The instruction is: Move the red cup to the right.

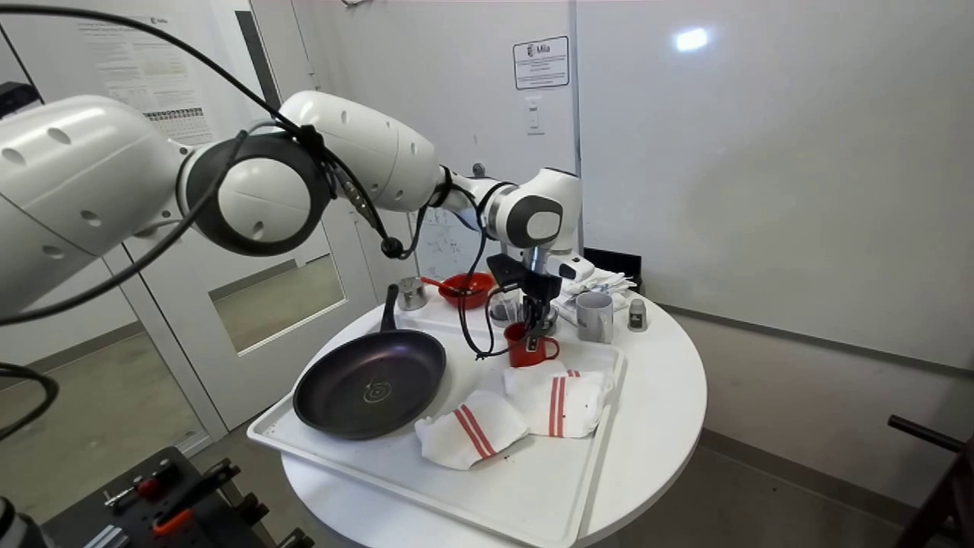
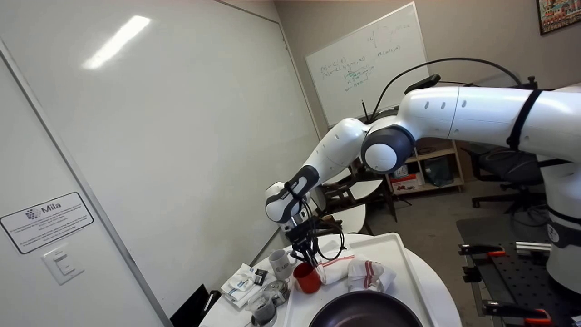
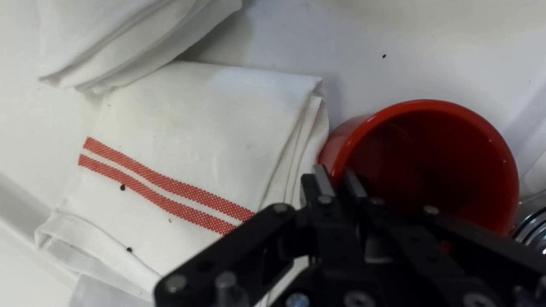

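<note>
My fingers (image 3: pixel 326 184) are clamped on the red cup (image 3: pixel 426 157), one inside, one outside the rim. It's on the white tray (image 1: pixel 525 491), just beside a striped towel (image 3: pixel 204 136). Wall sign (image 2: pixel 47 222) says "Mila"; its fine print and the lettering on the grey mug (image 2: pixel 278 265) are too blurry tbh.

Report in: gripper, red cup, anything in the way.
Gripper closed on rim of upright red cup. Lift unconfirmed. Folded towel close alongside, might drag.
</note>
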